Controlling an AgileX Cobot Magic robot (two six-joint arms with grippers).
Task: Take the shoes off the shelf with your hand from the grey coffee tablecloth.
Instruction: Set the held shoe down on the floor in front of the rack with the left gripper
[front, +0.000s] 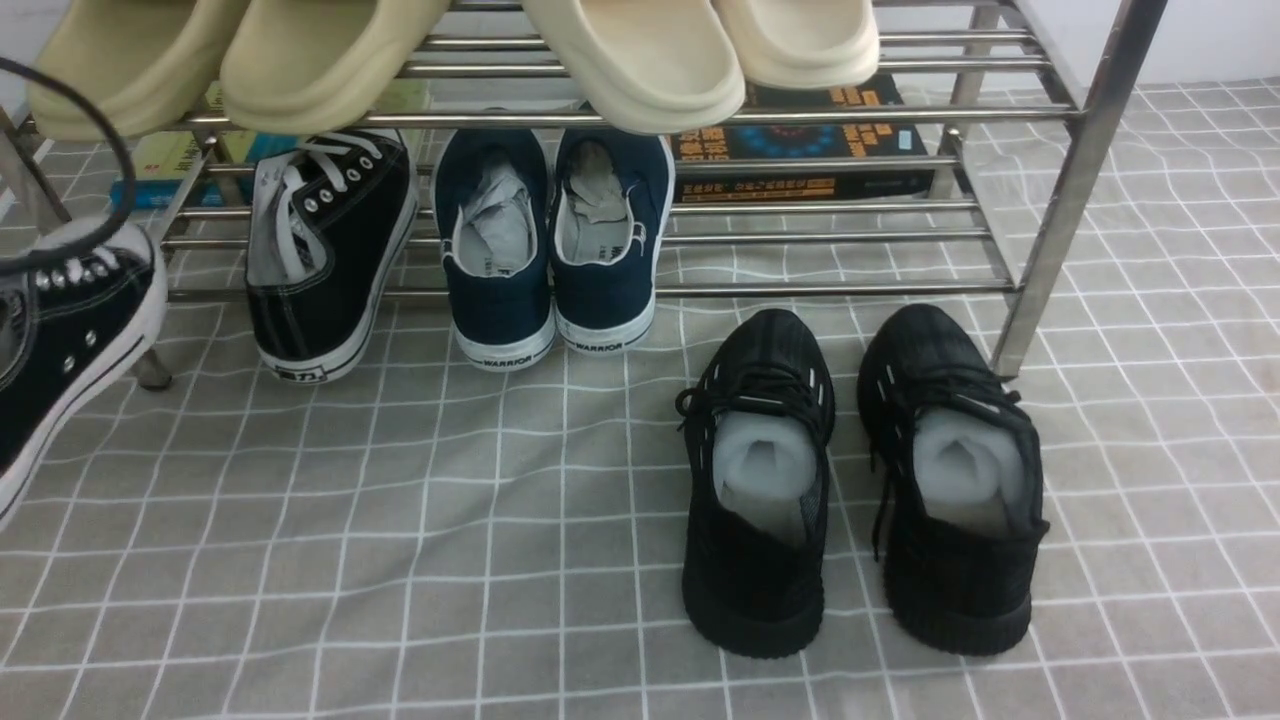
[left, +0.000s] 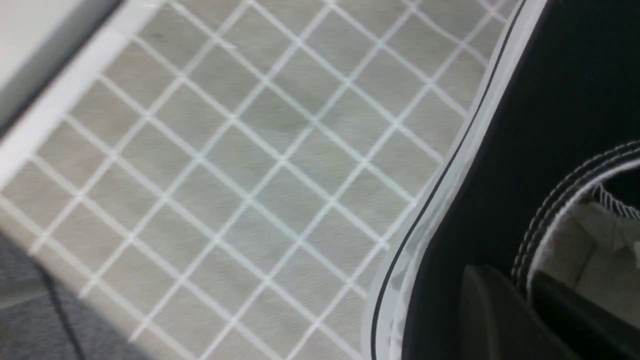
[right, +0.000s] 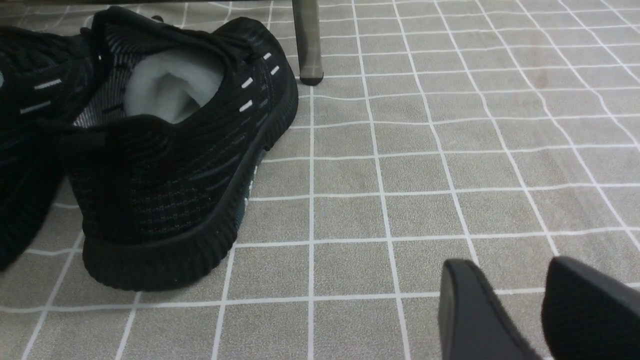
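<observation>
A black canvas sneaker fills the left edge of the front view, tilted, its white toe cap toward the shelf and clear of the bars. The left end effector is clenched on the collar of this sneaker: one dark finger lies against the outside canvas and the other sits inside the opening. A thin black cable loops over it. The grey checked cloth shows below, blurred in the left wrist view.

The second canvas sneaker leans on the lowest tier of the shelf, heel down at the cloth, just beside a navy pair. Cream slippers rest on the tier above, with books behind.

A pair of black knit sneakers stands on the cloth before the shelf's right leg. The right end effector hangs low over the cloth near them, released, its fingers apart with nothing between.
</observation>
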